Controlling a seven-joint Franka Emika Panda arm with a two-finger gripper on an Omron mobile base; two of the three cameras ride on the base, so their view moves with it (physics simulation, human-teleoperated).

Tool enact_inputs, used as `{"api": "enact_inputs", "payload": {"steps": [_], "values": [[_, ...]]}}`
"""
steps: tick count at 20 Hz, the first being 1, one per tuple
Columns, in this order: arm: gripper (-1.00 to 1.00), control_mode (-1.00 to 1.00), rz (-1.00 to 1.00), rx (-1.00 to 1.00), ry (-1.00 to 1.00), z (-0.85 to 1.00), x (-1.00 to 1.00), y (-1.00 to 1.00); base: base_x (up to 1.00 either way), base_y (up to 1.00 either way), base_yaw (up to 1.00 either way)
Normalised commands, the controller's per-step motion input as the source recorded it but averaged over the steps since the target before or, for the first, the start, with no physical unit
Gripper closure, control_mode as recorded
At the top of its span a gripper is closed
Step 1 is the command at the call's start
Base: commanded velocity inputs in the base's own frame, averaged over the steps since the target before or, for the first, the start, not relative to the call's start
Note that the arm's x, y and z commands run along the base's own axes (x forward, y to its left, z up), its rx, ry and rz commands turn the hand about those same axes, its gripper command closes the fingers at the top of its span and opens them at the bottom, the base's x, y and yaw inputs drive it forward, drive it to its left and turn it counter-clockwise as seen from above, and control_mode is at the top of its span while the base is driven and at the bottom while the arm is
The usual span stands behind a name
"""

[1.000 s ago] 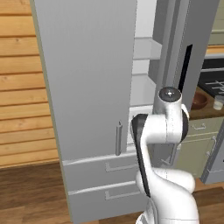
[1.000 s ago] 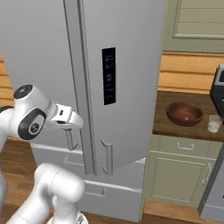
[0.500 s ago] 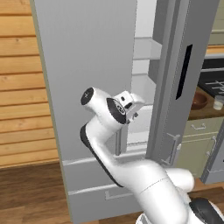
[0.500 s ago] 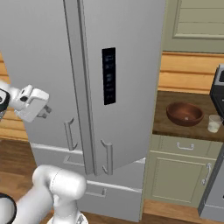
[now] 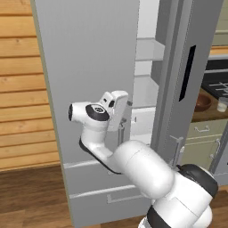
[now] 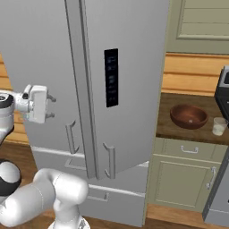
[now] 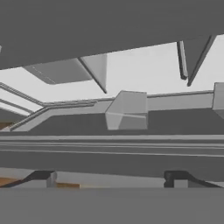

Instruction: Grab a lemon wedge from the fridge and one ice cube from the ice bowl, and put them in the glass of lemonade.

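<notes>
When held against 1 second ago: gripper [image 5: 131, 113] gone from closed to wide apart, nothing between the tips; arm swung over to the left door.
Fingers now: wide, empty, pointing at the fridge [image 5: 89, 53] front, just beside the door handles.
Right door [image 6: 129, 67]: standing ajar, pale shelves [image 5: 149, 49] visible through the gap.
Lemon wedge: not to be made out on the shelves; presumably still inside.
Ice bowl [image 6: 188, 116]: on the counter [image 6: 165, 127] right of the fridge; cube too small to tell.
Glass of lemonade [image 6: 219, 126]: just beside the bowl, untouched.
Meaning for task: door step not yet finished, handle let go; pushing the door wider likely next, both of the 2 items still to fetch.
</notes>
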Motion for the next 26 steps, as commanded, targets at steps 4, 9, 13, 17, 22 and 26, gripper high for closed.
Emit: {"api": "enact_inputs", "payload": {"steps": [4,9,13,17,22,26], "values": [[-1.00,-1.00,-0.09,-0.19,0.01,-0.14,0.11,-0.49,0.00,0.00,0.00],[-1.00,-1.00,-0.17,-0.09,0.00,0.00,-0.19,-0.60,0.00,0.00,0.00],[-1.00,-1.00,-0.13,0.00,-0.11,0.00,-0.51,-0.48,0.00,0.00,0.00],[-1.00,-1.00,-0.04,0.00,-0.20,0.00,-0.29,-0.53,0.00,0.00,0.00],[-1.00,-1.00,0.14,-0.01,-0.08,0.13,-0.26,-0.35,0.00,0.00,0.00],[-1.00,-1.00,0.34,-0.03,0.25,0.15,0.06,0.00,0.00,0.00,0.00]]}}
